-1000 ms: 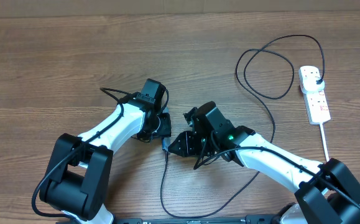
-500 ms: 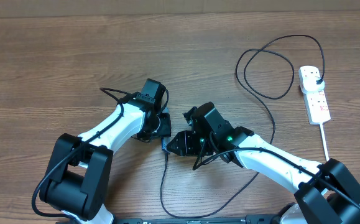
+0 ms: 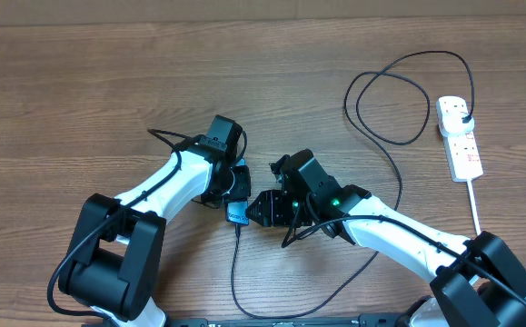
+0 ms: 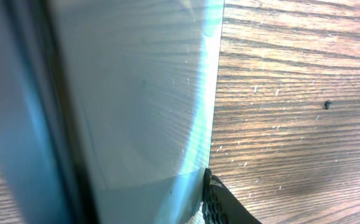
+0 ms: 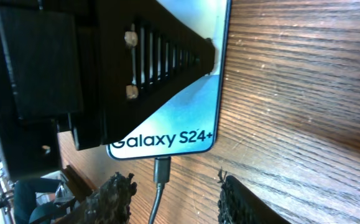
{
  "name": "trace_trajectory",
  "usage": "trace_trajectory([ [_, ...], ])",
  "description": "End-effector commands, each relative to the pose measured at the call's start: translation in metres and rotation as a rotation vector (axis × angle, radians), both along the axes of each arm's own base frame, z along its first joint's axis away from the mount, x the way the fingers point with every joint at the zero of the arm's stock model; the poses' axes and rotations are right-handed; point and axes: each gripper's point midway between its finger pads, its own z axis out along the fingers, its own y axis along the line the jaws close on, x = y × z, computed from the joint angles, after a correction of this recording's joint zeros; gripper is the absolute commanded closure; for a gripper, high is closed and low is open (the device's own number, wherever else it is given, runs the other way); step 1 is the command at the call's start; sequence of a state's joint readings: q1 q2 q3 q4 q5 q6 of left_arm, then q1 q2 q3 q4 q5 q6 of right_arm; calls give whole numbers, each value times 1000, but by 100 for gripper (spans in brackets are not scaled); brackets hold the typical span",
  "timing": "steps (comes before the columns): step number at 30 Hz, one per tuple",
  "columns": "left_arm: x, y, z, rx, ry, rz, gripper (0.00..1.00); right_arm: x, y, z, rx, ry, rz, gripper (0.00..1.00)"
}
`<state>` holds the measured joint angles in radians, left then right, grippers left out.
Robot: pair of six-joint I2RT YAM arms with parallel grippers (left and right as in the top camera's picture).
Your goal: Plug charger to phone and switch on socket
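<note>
The phone (image 3: 237, 214) is held tilted at mid-table in my left gripper (image 3: 231, 191), which is shut on it. In the left wrist view the phone (image 4: 136, 93) fills the left side, with one finger (image 4: 216, 200) against its edge. In the right wrist view the lit screen (image 5: 186, 118) reads "Galaxy S24+". The charger's connector (image 5: 161, 169) sits in the phone's bottom port. My right gripper (image 5: 176, 199) is open, its fingers either side of the cable without touching it; it also shows in the overhead view (image 3: 259, 211). The black charger cable (image 3: 233, 268) loops right to the white socket (image 3: 461, 141).
The charger's white plug (image 3: 463, 114) sits in the socket's far outlet. The socket's white cord (image 3: 474, 209) runs toward the table's front right. The cable's wide loops (image 3: 390, 141) lie between my right arm and the socket.
My right gripper has opened and let go of the connector, which now stays in the phone's port. The phone's lit lower end now shows, and the cable below it has shifted slightly left.
</note>
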<state>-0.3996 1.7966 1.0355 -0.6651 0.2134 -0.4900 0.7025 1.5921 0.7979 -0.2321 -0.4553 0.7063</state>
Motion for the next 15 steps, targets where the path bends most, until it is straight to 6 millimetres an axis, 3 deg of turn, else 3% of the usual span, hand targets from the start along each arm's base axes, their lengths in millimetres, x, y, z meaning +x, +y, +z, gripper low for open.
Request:
trace_trajectory([
  [1,-4,0,-7,14,20,-17,71,4,0,7,-5,-34,-10,51],
  [6,-4,0,-7,15,19,-17,71,6,-5,3,-34,-39,-23,50],
  [15,-3,1,-7,21,17,-16,66,14,-27,-12,-162,-66,-96,32],
])
